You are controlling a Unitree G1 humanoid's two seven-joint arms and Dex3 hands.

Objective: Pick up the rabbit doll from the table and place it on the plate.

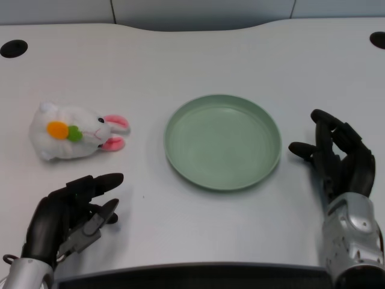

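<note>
A white rabbit doll [72,132] with pink ears and an orange-and-green carrot patch lies on its back at the left of the table, ears pointing right. A round green plate [223,142] sits in the middle of the table with nothing on it. My left hand [72,214] rests low at the near left, below the doll and apart from it, fingers spread and holding nothing. My right hand [338,158] stands at the right of the plate, fingers apart.
The white table [192,60] has a curved far edge and two dark round holes, one at the far left [13,47] and one at the far right [378,40]. A dark strip runs along the near edge.
</note>
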